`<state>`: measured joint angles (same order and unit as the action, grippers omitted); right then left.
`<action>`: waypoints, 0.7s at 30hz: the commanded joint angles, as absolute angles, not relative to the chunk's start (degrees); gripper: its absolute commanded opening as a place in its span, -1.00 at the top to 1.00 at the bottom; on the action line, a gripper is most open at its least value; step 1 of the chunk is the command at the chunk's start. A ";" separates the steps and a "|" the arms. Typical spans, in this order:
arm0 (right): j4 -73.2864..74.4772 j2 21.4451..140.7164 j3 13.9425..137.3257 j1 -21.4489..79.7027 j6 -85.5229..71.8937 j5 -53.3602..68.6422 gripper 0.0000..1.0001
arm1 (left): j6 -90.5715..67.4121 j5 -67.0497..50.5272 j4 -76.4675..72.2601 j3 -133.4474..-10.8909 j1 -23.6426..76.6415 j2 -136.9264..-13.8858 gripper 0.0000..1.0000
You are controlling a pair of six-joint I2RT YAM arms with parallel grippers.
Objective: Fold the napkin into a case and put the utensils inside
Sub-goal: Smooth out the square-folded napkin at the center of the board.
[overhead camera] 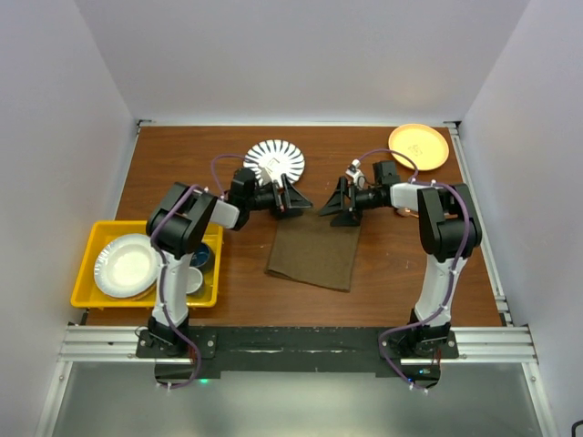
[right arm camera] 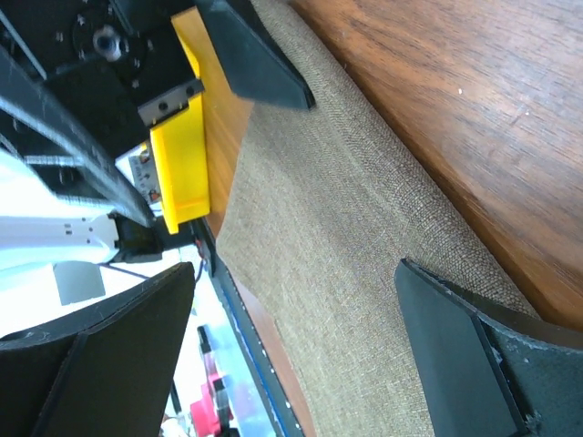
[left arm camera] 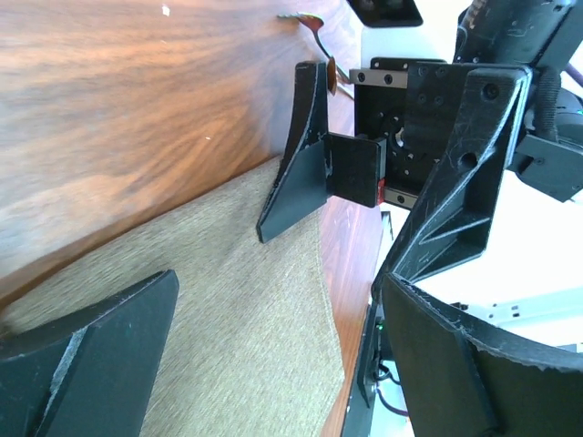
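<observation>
The olive-brown napkin [overhead camera: 314, 248] lies flat on the wooden table, slightly skewed, at mid-table. My left gripper [overhead camera: 293, 202] hovers over its far left corner, jaws wide open and empty. My right gripper [overhead camera: 339, 206] faces it over the far right corner, also open and empty. In the left wrist view the napkin [left arm camera: 228, 300] fills the space between my fingers [left arm camera: 91, 364], with the right gripper's finger [left arm camera: 296, 155] beyond. The right wrist view shows the napkin [right arm camera: 364, 237] under open jaws. Thin curved ends of the utensils [left arm camera: 317, 35] peek out behind the right gripper; in the top view the right arm mostly hides them.
A white ribbed plate [overhead camera: 275, 161] sits just behind the left gripper. An orange plate [overhead camera: 419, 146] is at the far right corner. A yellow tray [overhead camera: 96, 244] at the left edge holds a white plate [overhead camera: 127, 266] and small bowls.
</observation>
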<state>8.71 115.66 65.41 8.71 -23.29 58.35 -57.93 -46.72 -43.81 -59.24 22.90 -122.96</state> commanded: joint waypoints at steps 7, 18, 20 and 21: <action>13.97 108.56 66.62 10.01 -21.61 57.65 -0.96 | -54.86 -56.50 -43.34 -56.26 20.21 -110.51 -1.00; 16.00 105.10 62.84 11.69 -21.71 55.55 -0.97 | -46.23 -60.91 -26.37 -35.96 30.05 -94.13 -1.00; 15.12 106.87 62.93 11.60 -21.45 55.02 -0.96 | -46.05 -59.94 -27.67 -33.49 30.41 -95.09 -1.00; 15.20 107.83 63.19 11.60 -20.40 54.76 -0.97 | -46.14 -60.03 -28.12 -32.96 30.41 -95.71 -1.00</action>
<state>13.82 104.16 63.96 11.77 -22.72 56.99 -47.31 -59.44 -29.06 -36.29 30.35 -94.24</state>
